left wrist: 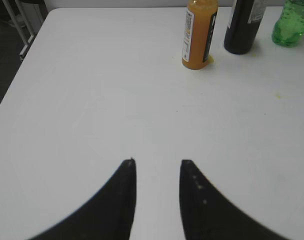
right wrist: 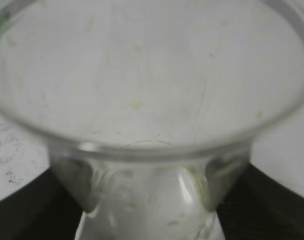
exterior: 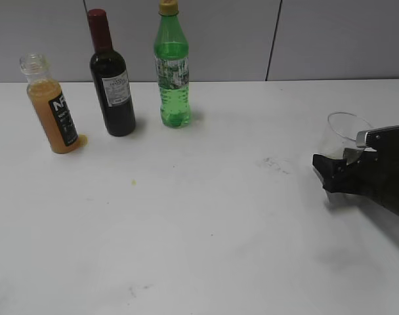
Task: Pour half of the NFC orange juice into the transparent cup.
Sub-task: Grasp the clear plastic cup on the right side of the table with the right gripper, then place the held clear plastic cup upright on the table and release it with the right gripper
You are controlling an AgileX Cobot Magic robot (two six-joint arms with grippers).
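Note:
The NFC orange juice (exterior: 53, 115) stands uncapped at the far left of the white table and looks tilted; the left wrist view shows it ahead (left wrist: 198, 35). My left gripper (left wrist: 158, 162) is open and empty over bare table, well short of the bottle, and is out of the exterior view. The transparent cup (exterior: 340, 131) is at the right. My right gripper (exterior: 336, 165) is shut on its lower wall. The right wrist view is filled by the cup (right wrist: 142, 75), empty, with its wall pinched between my fingers (right wrist: 149, 185).
A dark wine bottle (exterior: 111, 85) with a red cap and a green soda bottle (exterior: 172, 72) stand right of the juice at the back. A small orange smear (exterior: 82, 139) lies by the juice's base. The table's left edge (left wrist: 22, 60) is near.

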